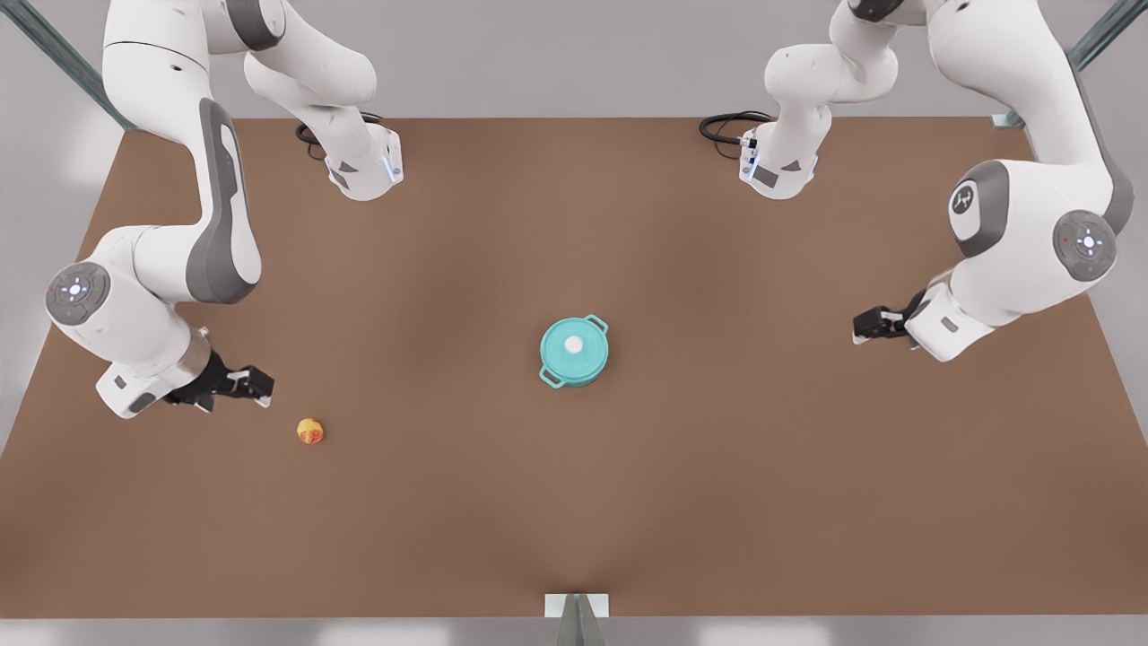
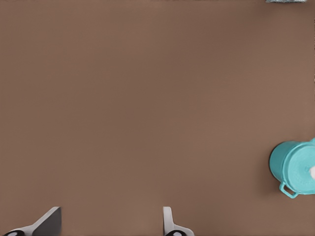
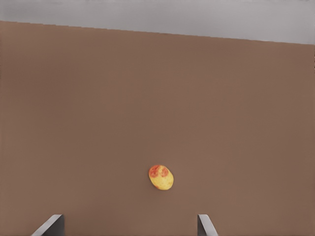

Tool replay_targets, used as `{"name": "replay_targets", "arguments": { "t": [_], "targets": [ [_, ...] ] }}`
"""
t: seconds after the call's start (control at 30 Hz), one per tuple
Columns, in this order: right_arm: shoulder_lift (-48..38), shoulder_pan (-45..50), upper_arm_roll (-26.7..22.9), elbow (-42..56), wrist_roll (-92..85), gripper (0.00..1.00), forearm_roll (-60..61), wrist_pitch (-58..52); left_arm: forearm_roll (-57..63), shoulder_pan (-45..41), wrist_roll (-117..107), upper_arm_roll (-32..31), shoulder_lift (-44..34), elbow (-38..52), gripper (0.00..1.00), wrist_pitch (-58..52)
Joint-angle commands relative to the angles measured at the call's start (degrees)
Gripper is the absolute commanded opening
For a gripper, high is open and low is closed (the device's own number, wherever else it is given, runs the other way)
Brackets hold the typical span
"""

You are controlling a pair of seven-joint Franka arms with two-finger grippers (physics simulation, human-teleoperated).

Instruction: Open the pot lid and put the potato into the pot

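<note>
The teal pot [image 1: 563, 376] stands at the table's middle with the pot lid [image 1: 574, 345] resting on it, white knob up. The potato [image 1: 310, 431], yellow-orange with a red patch, lies toward the front view's left. My right gripper [image 1: 249, 384] hovers just left of the potato, open and empty; the right wrist view has the potato [image 3: 161, 177] ahead of the spread fingers [image 3: 129, 222]. At the front view's right my left gripper [image 1: 866, 325] waits open, far from the pot. Beyond its fingers [image 2: 110, 219], the pot [image 2: 278, 166] with its lid [image 2: 301, 169] sits at the left wrist view's edge.
The brown table [image 1: 574, 502] spreads wide around the pot and potato. Black cables [image 1: 728, 126] lie at the back by the arm bases. A small metal bracket [image 1: 577, 606] sits at the front edge.
</note>
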Motion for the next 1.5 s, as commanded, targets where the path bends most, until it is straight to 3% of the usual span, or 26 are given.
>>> {"name": "replay_targets", "arguments": {
  "t": [0.0,0.1,0.2,0.27,0.37,0.57,0.83,1.17,1.23,1.47],
  "targets": [
    [-0.06,0.02,0.01,0.04,-1.77,1.00,0.01,3.07,-0.06,0.30,-0.88,-0.03,0.07,0.07,1.00,3.18],
    [-0.06,0.37,0.36,0.04,-2.64,1.00,-0.34,2.99,-1.82,-0.92,-1.41,-0.38,2.71,3.23,1.00,4.23],
    [0.12,3.19,0.54,0.04,-19.51,1.00,-2.71,1.49,2.22,-14.98,-17.39,-0.47,6.39,-1.69,1.00,9.42],
    [0.82,5.30,0.45,0.13,-23.65,1.00,-3.24,1.58,4.86,-25.35,-34.88,-0.38,13.51,6.47,1.00,9.15],
    [3.02,6.00,0.54,0.13,-28.57,1.00,-2.54,1.58,4.24,-30.11,-56.69,-2.14,25.29,18.96,1.00,10.73],
    [7.85,5.91,0.71,-5.15,-30.24,1.00,-3.15,11.68,7.59,-37.31,-68.91,-3.63,34.96,25.91,1.00,17.50],
    [13.65,0.99,-0.78,-5.06,-41.67,1.00,-3.15,19.51,10.31,-40.13,-68.73,-3.72,36.99,24.50,1.00,17.24],
    [18.49,1.08,-0.69,-4.00,-47.38,1.00,-3.77,22.76,10.40,-42.06,-66.18,-3.90,33.73,14.66,1.00,16.36],
    [20.24,1.17,-0.69,-4.00,-50.02,1.00,-3.68,22.76,10.40,-42.24,-67.06,-3.90,34.44,12.46,1.00,21.89],
    [19.28,0.02,-0.78,-9.62,-50.63,1.00,-3.50,22.76,10.40,-42.59,-67.59,-3.90,35.14,10.09,1.00,26.29]
  ]
}}
